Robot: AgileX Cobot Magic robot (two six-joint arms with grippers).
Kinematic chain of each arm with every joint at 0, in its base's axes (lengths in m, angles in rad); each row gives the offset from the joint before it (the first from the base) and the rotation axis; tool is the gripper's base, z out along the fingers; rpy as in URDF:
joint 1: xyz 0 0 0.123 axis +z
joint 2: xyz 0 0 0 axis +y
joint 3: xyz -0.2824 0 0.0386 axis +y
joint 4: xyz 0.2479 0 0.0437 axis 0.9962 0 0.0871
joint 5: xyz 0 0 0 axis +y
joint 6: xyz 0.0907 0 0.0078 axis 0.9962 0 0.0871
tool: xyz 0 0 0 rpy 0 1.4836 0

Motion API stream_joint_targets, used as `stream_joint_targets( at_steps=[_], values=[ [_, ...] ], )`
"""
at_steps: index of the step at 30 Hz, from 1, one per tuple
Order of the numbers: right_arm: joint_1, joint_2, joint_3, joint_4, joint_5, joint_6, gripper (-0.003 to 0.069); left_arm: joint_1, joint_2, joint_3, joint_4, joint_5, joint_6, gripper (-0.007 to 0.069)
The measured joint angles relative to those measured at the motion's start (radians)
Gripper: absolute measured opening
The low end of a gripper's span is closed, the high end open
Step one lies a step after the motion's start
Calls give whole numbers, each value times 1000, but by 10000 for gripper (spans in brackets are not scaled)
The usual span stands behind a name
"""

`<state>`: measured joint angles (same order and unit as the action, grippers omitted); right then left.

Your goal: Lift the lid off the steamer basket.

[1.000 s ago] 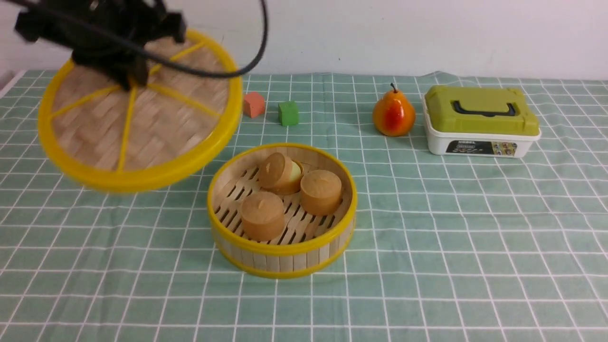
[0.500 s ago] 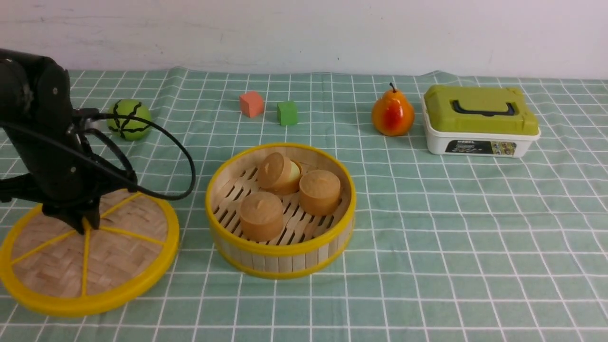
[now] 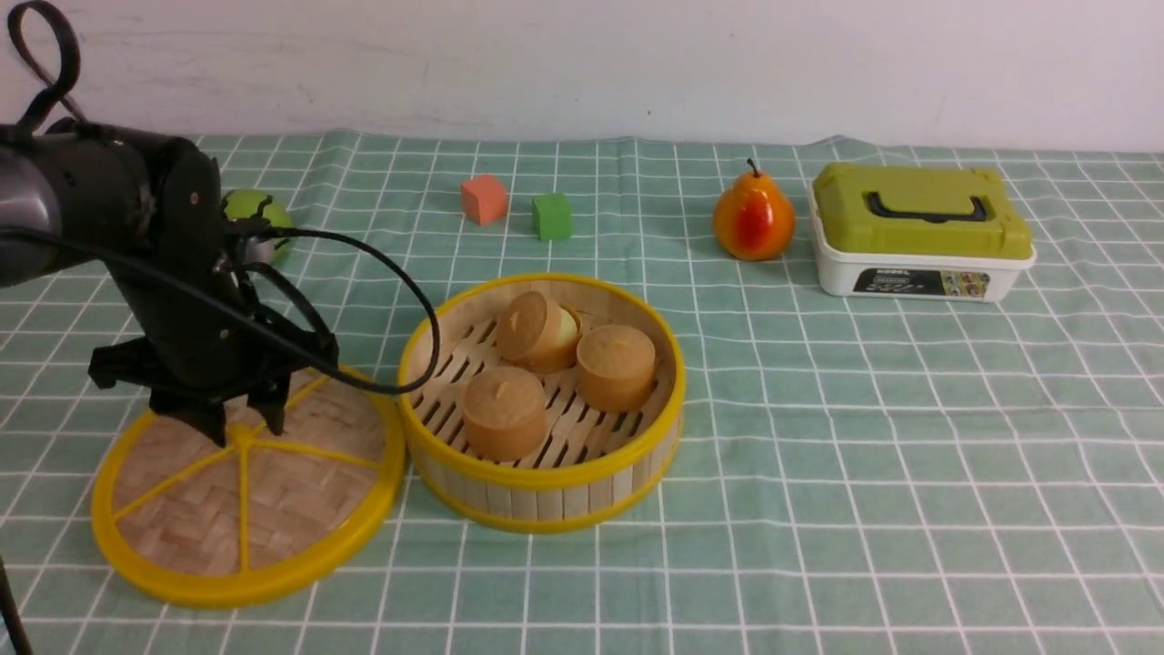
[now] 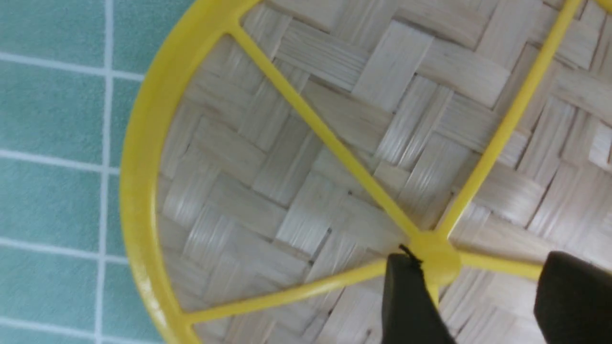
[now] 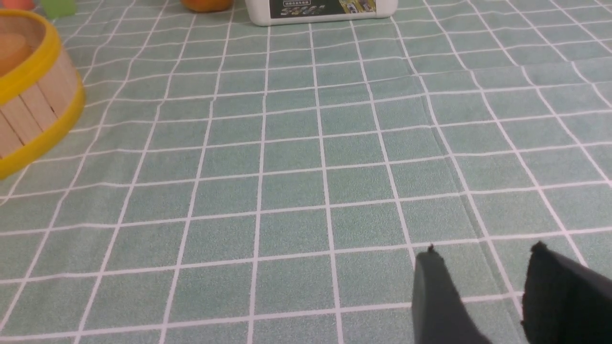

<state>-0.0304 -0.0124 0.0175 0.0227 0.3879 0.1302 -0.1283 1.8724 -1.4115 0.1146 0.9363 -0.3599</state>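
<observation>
We judged the lid [image 3: 264, 500], lying flat on the cloth [image 3: 818, 455] just left of the steamer basket [image 3: 546, 496], light, stiff and slick-rimmed, best pinched at its small centre knob [image 4: 432, 258], which our left gripper [image 3: 245, 428] straddled with jaws apart, while the right gripper [image 5: 483, 296] hung parted and empty.

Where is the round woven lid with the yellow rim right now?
In the front view the lid lies on the checked cloth on the robot's left, right beside the steamer basket, with the left gripper poised over its centre.
</observation>
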Motion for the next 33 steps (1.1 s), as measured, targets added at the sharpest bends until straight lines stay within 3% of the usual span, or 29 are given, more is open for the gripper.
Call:
stream_joint_targets(
  at_steps=[3,5,12,21,30,31,33],
  values=[
    [0,0,0,0,0,0,241,-1,0,-68,12,111,-1,357],
    [0,0,0,0,0,0,241,-1,0,-134,16,200,2,311],
    [0,0,0,0,0,0,241,-1,-119,-278,-53,282,77,-13],
    [0,0,0,0,0,0,241,-2,-547,-52,-115,292,119,-13],
    [0,0,0,0,0,0,241,-2,-1168,586,-254,-170,150,-13],
    [0,0,0,0,0,0,241,-2,-1286,745,-294,-289,152,-13],
    [0,0,0,0,0,0,241,-2,-1409,857,-315,-410,153,-13]
  ],
)
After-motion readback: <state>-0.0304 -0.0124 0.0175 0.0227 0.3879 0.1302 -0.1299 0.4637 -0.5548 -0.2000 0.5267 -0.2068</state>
